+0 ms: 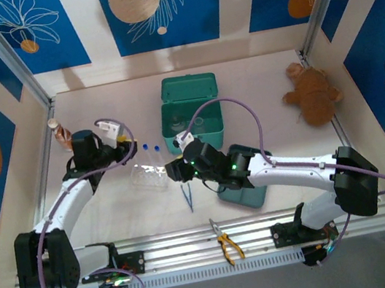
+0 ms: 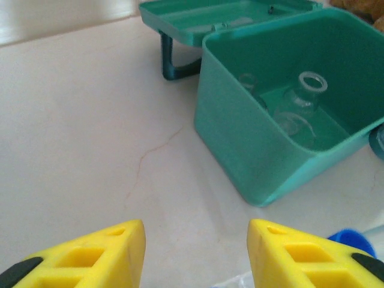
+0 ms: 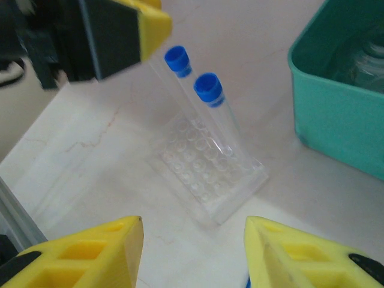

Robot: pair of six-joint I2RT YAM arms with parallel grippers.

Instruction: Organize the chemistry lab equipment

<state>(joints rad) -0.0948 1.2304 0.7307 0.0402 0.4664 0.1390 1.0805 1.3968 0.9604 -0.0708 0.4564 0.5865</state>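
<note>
**A:** From above, how far along is it?

**B:** Partway, I'd say. Two tubes (image 1: pixel 150 149) stand in the rack (image 1: pixel 149 175) mid-surface (image 1: pixel 98 108). Just behind, the box (image 1: pixel 193 125) is open with flasks (image 1: pixel 188 124) inside. A pair of blue tweezers lies on the surface near the right claw (image 1: pixel 173 169). The left claw (image 1: pixel 132 145) sits just beside the standing tubes.

**A:** And the left wrist view?

**B:** The left claw (image 2: pixel 195 252) has its fingers wide apart with nothing between them, over bare surface. The box is ahead and to the right, with the flasks (image 2: pixel 307 96) upright on its floor.

**A:** Right wrist?

**B:** The right claw (image 3: pixel 192 252) is also spread wide and empty, just on the near side of the rack (image 3: pixel 210 180). Both tubes (image 3: pixel 210 93) lean in their holes. One finger of the left claw is close to the far cap; I cannot tell whether it touches.
</note>
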